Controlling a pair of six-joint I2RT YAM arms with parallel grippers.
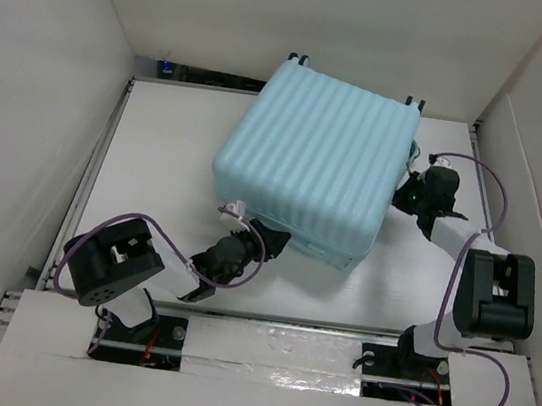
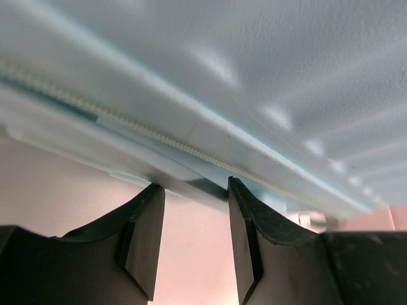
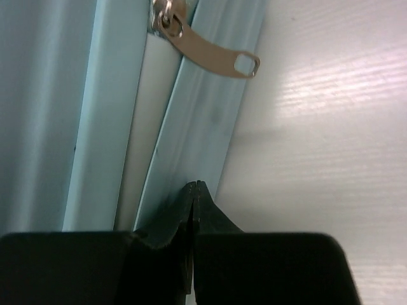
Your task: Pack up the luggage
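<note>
Across the middle of the white table (image 1: 153,176) lies the large pale aqua-blue ribbed hard-shell suitcase (image 1: 317,164), lid down. Your left gripper (image 2: 194,187) waits at its near seam, jaws apart; brace the shell there. Your right gripper (image 3: 196,185), tips pressed together on nothing, sits just below the flat silver zipper pull (image 3: 213,54). Spread them before reaching, because the rim crowds it.

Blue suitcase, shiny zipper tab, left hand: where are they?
Pale aqua-blue ribbed hard-shell suitcase (image 1: 312,163), top view, middle of its ribbed lid.
Silver metal zipper pull (image 3: 206,51), right wrist view, middle of its flat tab.
Left hand (image 2: 195,185), left wrist view, gap between its fingertips.
</note>
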